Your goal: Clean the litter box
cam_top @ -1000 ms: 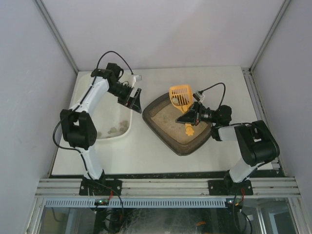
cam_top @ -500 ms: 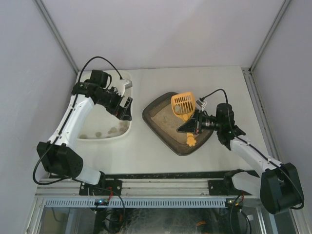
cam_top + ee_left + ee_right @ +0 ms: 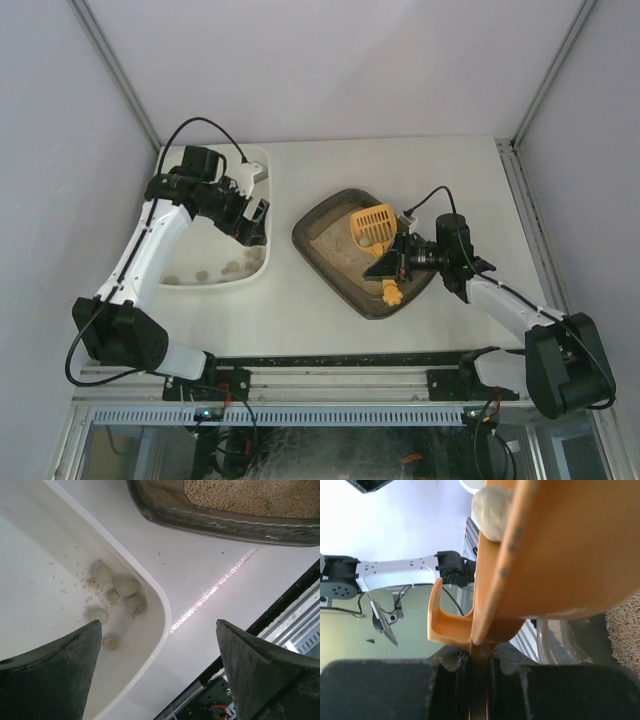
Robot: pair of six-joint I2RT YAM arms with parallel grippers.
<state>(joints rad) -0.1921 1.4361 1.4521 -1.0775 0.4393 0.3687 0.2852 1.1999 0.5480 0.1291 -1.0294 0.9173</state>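
Right gripper (image 3: 392,262) is clamped on the orange scoop (image 3: 374,225), with its fingers pinched tight on the thin handle. In my right wrist view the handle runs straight up out of the closed fingers (image 3: 380,690), and the hooked end of the scoop (image 3: 560,555) curls off to the left of them. A pale rounded lump (image 3: 492,510) sits against the scoop's edge, up beyond the fingertips (can't tell what it is from here).

The litter box (image 3: 330,272) is directly under this hand. The slotted scoop head reaches out ahead of the fingertips over the beige litter, toward the far side of the tray. The handle end pokes out behind the hand, over the near rim.

Left gripper (image 3: 255,222) is spread wide with nothing between its fingers (image 3: 55,675). It hangs over the white tub (image 3: 262,265), at the corner nearest the litter box. In the left wrist view the tub's rounded rim (image 3: 162,615) passes between the two fingers. A handful of grey clumps (image 3: 125,586) lies on the tub floor just ahead of the left finger. The litter box rim (image 3: 225,520) shows further ahead of the fingertips, apart from the tub, with a strip of bare table (image 3: 200,570) between them
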